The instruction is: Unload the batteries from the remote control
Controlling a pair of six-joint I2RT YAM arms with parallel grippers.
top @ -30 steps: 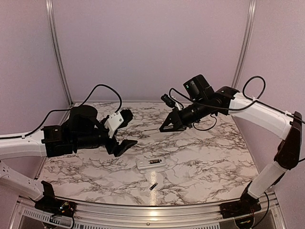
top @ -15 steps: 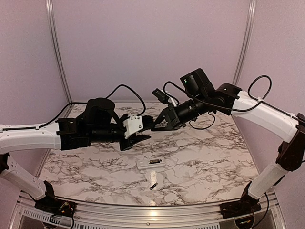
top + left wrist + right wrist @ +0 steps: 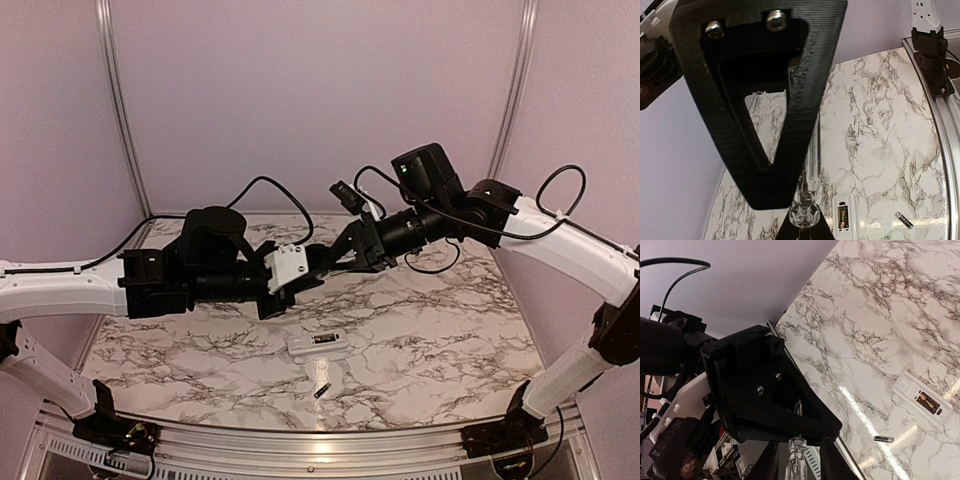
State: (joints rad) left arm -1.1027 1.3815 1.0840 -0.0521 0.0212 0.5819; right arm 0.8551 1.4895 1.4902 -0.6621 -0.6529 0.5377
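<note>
Now that my left claw (image 3: 312, 272) has clenched the stick (image 3: 815, 155), right claw's (image 3: 335, 260) grip unclear, I can pry the remote (image 3: 318, 343) again.

The top view looks down from behind; both wrist views, held high, share the remote control (image 3: 844, 220).

the remote control (image 3: 320, 343) lay on the table (image 3: 450, 330), near its front middle. one battery (image 3: 321, 391) lay just in front of it, toward the arm bases.
</note>
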